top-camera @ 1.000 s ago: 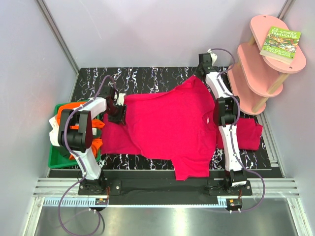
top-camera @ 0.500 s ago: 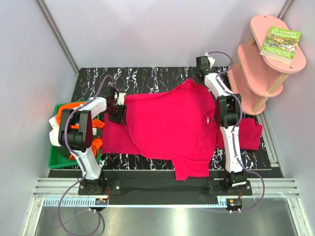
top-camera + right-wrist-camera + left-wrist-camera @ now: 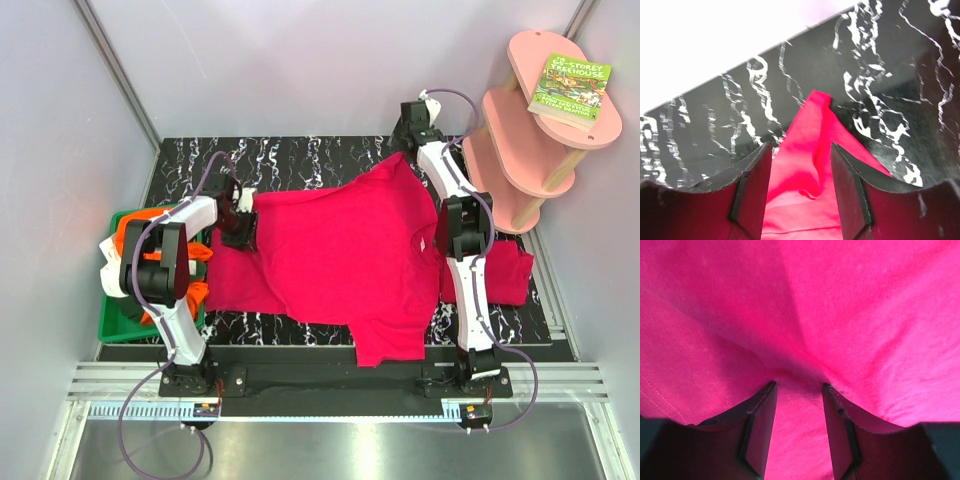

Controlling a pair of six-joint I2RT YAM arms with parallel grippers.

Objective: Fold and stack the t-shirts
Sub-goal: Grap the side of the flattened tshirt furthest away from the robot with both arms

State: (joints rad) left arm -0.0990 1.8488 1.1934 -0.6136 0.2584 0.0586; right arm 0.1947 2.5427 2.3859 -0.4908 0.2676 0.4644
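A crimson-pink t-shirt point(image 3: 340, 250) lies spread over the black marbled table point(image 3: 300, 160). My left gripper point(image 3: 241, 232) sits on its left edge. In the left wrist view that gripper point(image 3: 799, 384) has its jaws apart, and pink cloth point(image 3: 840, 315) fills the view under and between them. My right gripper point(image 3: 408, 140) hangs at the shirt's far right corner. Its jaws point(image 3: 800, 146) stand open over the pointed cloth tip point(image 3: 815, 115), which lies loose on the table. A second crimson t-shirt point(image 3: 510, 272) lies folded at the right edge.
A green tray point(image 3: 115, 325) at the left holds bunched orange cloth point(image 3: 150, 215) and white cloth point(image 3: 108, 250). A pink tiered shelf point(image 3: 520, 140) stands at the back right with a book point(image 3: 570, 90) on top. Grey walls close in the table.
My right gripper has opened and let go of the shirt's far right corner, which now rests on the table. The left gripper has stayed where it was.
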